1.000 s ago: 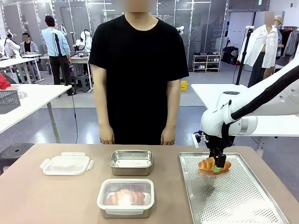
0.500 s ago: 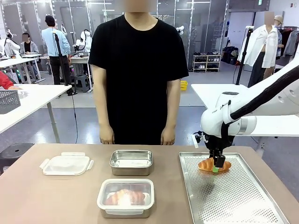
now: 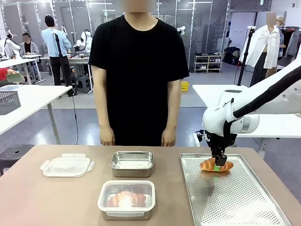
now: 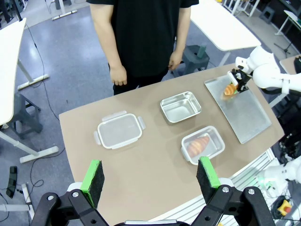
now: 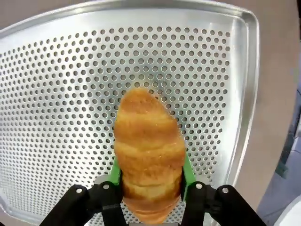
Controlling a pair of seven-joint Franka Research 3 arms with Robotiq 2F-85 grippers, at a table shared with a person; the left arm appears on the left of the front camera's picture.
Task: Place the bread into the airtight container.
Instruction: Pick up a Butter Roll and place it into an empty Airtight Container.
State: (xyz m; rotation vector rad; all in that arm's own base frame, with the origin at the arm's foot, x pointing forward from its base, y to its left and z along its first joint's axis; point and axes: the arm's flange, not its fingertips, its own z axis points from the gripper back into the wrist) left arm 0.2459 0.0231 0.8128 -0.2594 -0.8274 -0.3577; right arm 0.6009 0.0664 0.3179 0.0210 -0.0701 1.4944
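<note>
1. Right gripper: closed on the bread, at the lower centre of the right wrist view. The green pads press its two long flanks.
2. Bread: one croissant with a golden, ridged crust.
   - Handling, as judged: light, soft and flaky, so it is easily crushed. The rough crust should resist slipping.
   - Best hold, as judged: a gentle pinch across the thick middle, much as it is held here.
3. Perforated tray: directly under the bread, at the right of the front view. Whether the bread has cleared the tray surface cannot be told.
4. Open steel container: empty, at the centre of the front view, well apart from the tray. It is the likely destination.
5. Clear lid: lies flat at the left of the front view.
6. Closed container: lower centre of the front view, with another bread inside.
7. Left gripper: jaws wide with nothing between them, at the bottom of the left wrist view, high over the table.
</note>
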